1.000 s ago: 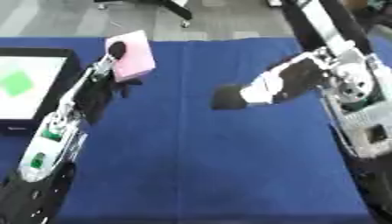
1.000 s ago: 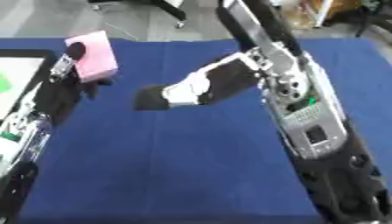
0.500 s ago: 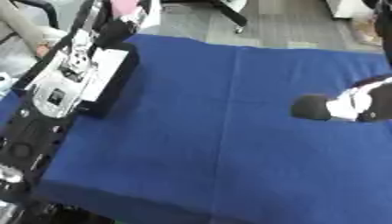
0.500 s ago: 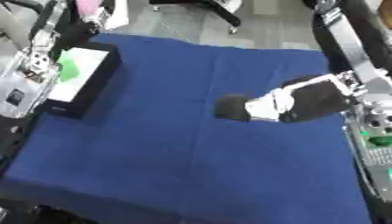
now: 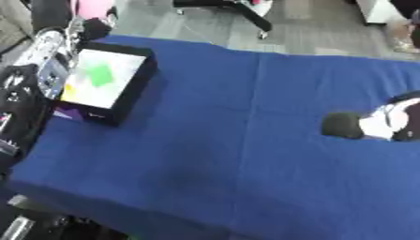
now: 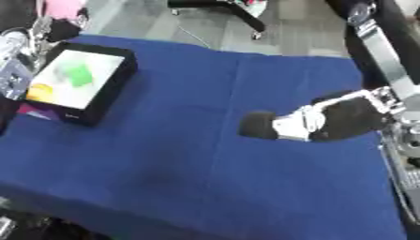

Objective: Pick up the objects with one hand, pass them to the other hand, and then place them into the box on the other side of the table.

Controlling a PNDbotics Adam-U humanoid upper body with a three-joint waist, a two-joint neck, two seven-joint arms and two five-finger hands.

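Observation:
A pink object (image 5: 93,6) shows at the top left, beyond the far corner of the box, with my left hand (image 5: 92,29) shut on it from below. The black box (image 5: 131,89) with a white inside stands at the left of the blue table. In it lie a green piece (image 5: 100,75) and a yellow piece (image 5: 71,92). My right hand (image 6: 259,125) hovers high over the cloth right of the middle, with nothing seen in it; it is a blurred dark shape.
The blue cloth (image 5: 213,140) covers the table, whose near edge runs askew across the lower left. A purple scrap (image 5: 67,112) sticks out under the box's front. An office chair base (image 5: 238,11) stands on the grey floor behind.
The camera has swung, so the box now shows in full at the left. My left hand still holds the pink object, now beyond the box's far corner. The right hand has stayed over the cloth.

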